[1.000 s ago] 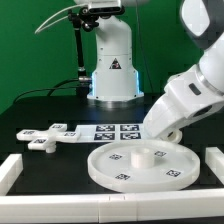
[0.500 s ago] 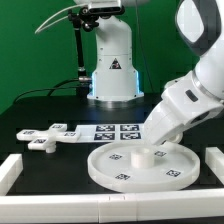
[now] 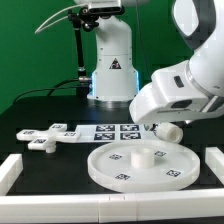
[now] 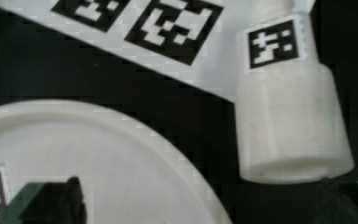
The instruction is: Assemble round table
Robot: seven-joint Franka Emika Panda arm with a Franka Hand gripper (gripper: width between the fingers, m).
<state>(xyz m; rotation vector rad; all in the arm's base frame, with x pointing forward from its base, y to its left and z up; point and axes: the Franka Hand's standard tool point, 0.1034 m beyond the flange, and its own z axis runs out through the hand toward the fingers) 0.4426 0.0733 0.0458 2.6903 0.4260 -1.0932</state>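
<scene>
Bright even light, soft shadows, whites washed out, wrist view blurred (exterior sharper)

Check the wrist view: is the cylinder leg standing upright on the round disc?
No, the cylinder leg lies on its side on the table beside the round disc.

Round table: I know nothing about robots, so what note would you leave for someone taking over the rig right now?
The hand is raised over the leg and holds nothing that shows; it is open.
The disc lies flat at the front. The leg lies on its side just beyond the disc's rim, beside the marker board. The base lies loose on the exterior view's left.
Done: nothing joined.
Left: probably pick up the leg, fix it to the disc, then add the base.
</scene>
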